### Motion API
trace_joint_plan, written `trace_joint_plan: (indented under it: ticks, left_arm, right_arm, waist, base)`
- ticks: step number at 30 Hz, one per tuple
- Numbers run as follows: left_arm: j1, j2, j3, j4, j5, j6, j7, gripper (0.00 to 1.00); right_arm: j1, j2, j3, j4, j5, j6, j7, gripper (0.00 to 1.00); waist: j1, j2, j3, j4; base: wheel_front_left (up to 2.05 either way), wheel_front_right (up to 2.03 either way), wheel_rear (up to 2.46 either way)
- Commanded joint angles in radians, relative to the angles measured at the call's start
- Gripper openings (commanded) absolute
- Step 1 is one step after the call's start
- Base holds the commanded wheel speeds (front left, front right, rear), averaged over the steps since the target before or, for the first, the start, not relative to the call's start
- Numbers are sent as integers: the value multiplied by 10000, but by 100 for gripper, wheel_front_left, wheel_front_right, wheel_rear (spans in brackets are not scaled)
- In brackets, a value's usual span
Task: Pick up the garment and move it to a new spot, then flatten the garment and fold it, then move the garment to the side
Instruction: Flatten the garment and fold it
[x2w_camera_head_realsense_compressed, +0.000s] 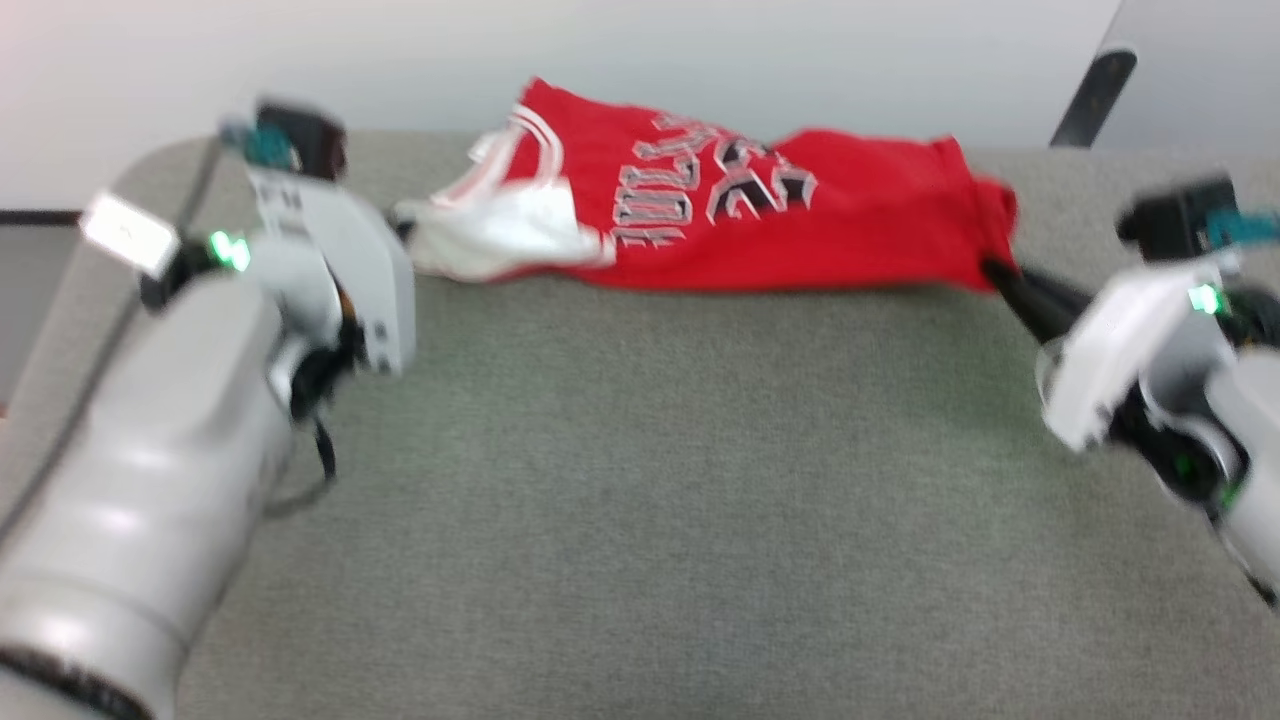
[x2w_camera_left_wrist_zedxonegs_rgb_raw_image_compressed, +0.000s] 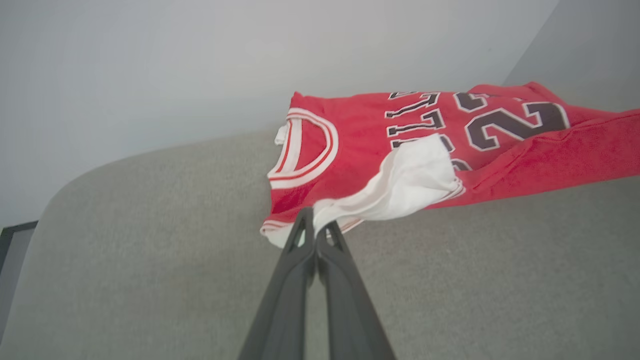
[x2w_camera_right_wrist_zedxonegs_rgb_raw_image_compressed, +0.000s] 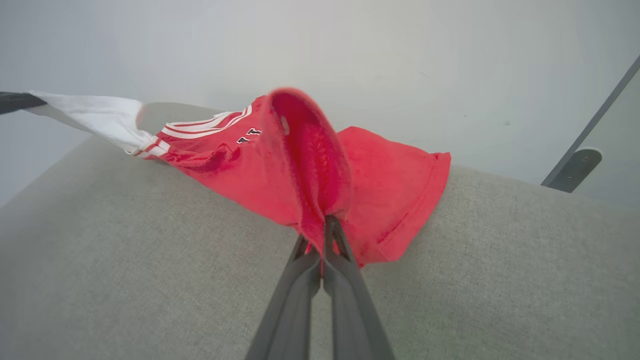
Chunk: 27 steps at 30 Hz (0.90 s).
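Step in hand, by my read: the first one, pick up and move, or the start of flattening; no fold made yet

Red jersey T-shirt (x2w_camera_head_realsense_compressed: 790, 225) is at the far edge of the grey fabric-covered surface (x2w_camera_head_realsense_compressed: 640, 480), close to the pale wall (x2w_camera_head_realsense_compressed: 700, 50); it is stretched sideways between the two arms, printed front up, with the lettering and number turned sideways in the head view; most of the body looks to rest on or just over the surface, and I can't tell how much is lifted; head view is blurred

Left gripper (x2w_camera_left_wrist_zedxonegs_rgb_raw_image_compressed: 315, 227): jaws clenched, pinching the end of the white sleeve at the shoulder end; striped neckline (x2w_camera_left_wrist_zedxonegs_rgb_raw_image_compressed: 305, 150) lies beside it, ungripped

Right gripper (x2w_camera_right_wrist_zedxonegs_rgb_raw_image_compressed: 320, 236): jaws clenched on a bunched ridge of red cloth at the bottom end, near the hem (x2w_camera_right_wrist_zedxonegs_rgb_raw_image_compressed: 422, 205); the cloth stands up in a fold from the fingertips; the rest of that end sags onto the surface

Next move, judged: both arms travel together toward the open middle of the surface, keeping their spacing so the shirt keeps its tension and does not slip from either pinch; lower it evenly and lay it front up or down on purpose; let go only once the cloth is fully down; then smooth the flipped sleeve and the bunched hem end before any fold

Risk: both pinches are thin, edge-only grabs, so a jerk could pull the cloth out
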Motion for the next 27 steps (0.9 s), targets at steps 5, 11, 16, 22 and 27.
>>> trace_joint_plan:
  ticks: [5, 11, 16, 22, 27]
  left_arm:
    - [1773, 704, 71, -1806, -409, 819, 453, 0]
    - [4273, 2168, 207, -5703, -1022, 2668, 1499, 0]
    - [6237, 3490, 360, -9344, -1584, 4706, 2425, 0]
    - [7967, 4316, 327, -12419, -2115, 6499, 2968, 0]
    - [8964, 4443, 245, -13697, -2448, 7457, 3074, 0]
  right_arm:
    - [1432, -956, 160, -1249, 559, -9, -147, 0]
    - [2926, -1960, 59, -2437, 1174, -9, -246, 0]
    - [3864, -2529, -12, -3095, 1498, -9, -176, 0]
    - [4696, -3068, -115, -3692, 1906, -9, 68, 0]
    - [5341, -3484, -139, -4166, 2009, -9, 259, 0]
  waist:
    - [0, 0, -566, 351]
    - [0, 0, -641, 473]
    - [0, 0, -647, 557]
    - [0, 0, -622, 562]
    - [0, 0, -539, 520]
  base:
    - [0, 0, 0]
    - [0, 0, 0]
    - [0, 0, 0]
    - [0, 0, 0]
    - [0, 0, 0]
